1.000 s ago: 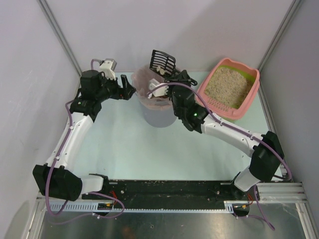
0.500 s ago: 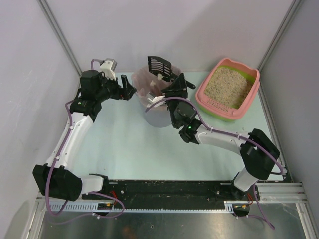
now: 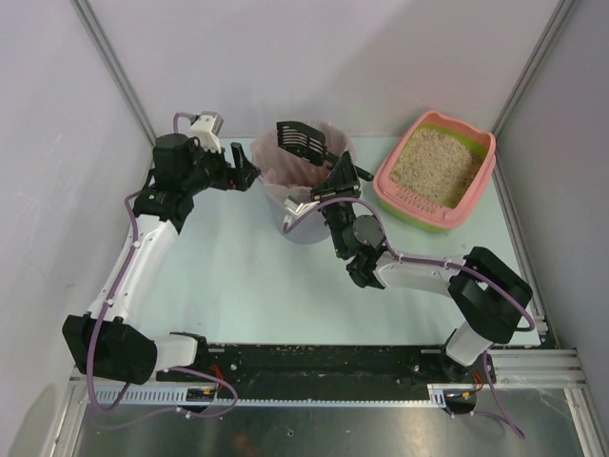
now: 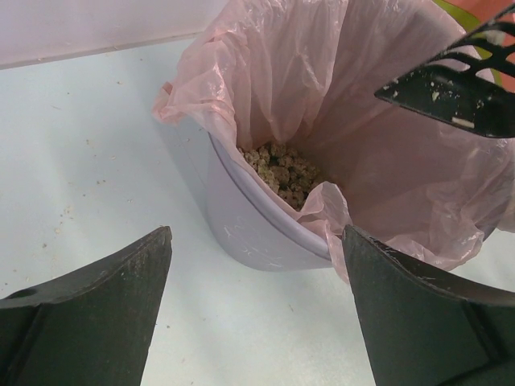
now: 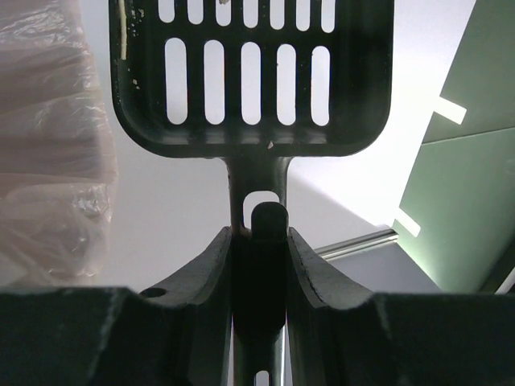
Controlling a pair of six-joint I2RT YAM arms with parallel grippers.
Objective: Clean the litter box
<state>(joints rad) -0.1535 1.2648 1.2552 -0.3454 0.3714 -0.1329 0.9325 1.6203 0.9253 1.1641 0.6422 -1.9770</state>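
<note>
Scoop (image 3: 297, 139) hung over bin (image 3: 285, 211) mouth, handle pinched tight in right gripper (image 5: 259, 232). Left gripper (image 3: 249, 177) gaped empty beside bin. Litter box (image 3: 481, 179) sat at far right corner. Risk, imo: scoop could've snagged bag (image 4: 265, 64), tipped bin, and dumped clumps onto table (image 3: 238, 271).

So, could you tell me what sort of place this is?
Probably a robotics test cell, not a home: bare white panels in a metal frame, with a litter box and lined bin staged on the table.

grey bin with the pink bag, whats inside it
A small heap of beige litter clumps lies low in the bag. The near bin wall and bag folds hide the rest of the bottom.
</note>
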